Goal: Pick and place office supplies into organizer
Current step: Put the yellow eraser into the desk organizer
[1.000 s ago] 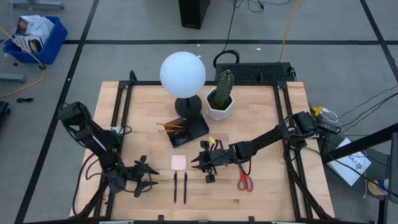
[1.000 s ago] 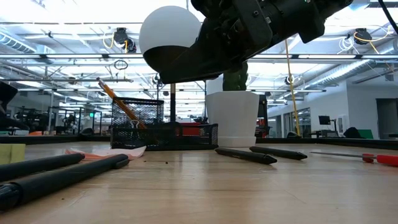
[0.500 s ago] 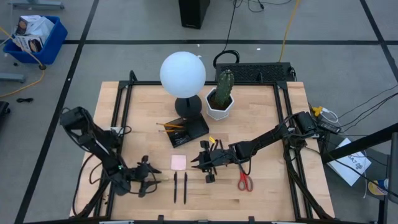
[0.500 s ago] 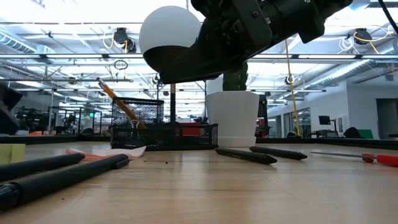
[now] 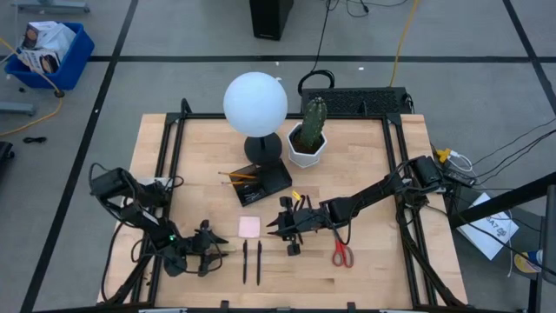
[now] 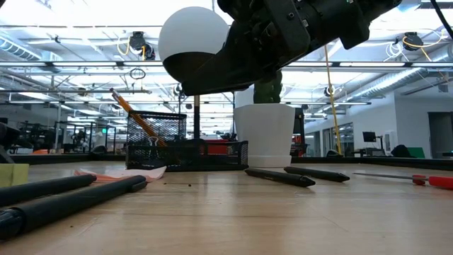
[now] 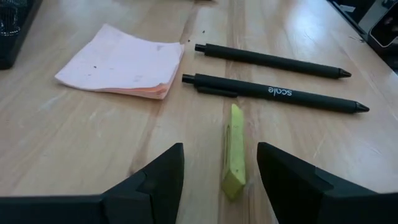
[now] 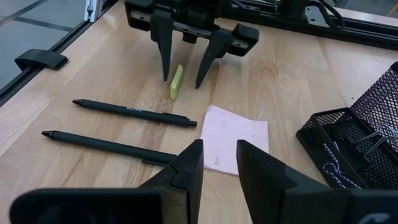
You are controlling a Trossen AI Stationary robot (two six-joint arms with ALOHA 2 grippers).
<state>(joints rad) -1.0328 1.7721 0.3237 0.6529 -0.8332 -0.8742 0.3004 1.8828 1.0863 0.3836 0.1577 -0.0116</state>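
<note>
Left gripper [image 7: 217, 180] astride yellow-green bar [image 7: 234, 151] (slim)

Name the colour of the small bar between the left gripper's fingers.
Yellow-green bar; left wrist view shows it best.

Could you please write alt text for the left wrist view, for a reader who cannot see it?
The left end effector is open, its two dark fingers either side of a small yellow-green bar lying on the wooden table. Beyond it lie two black pens, side by side, and a pink sticky-note pad.
</note>
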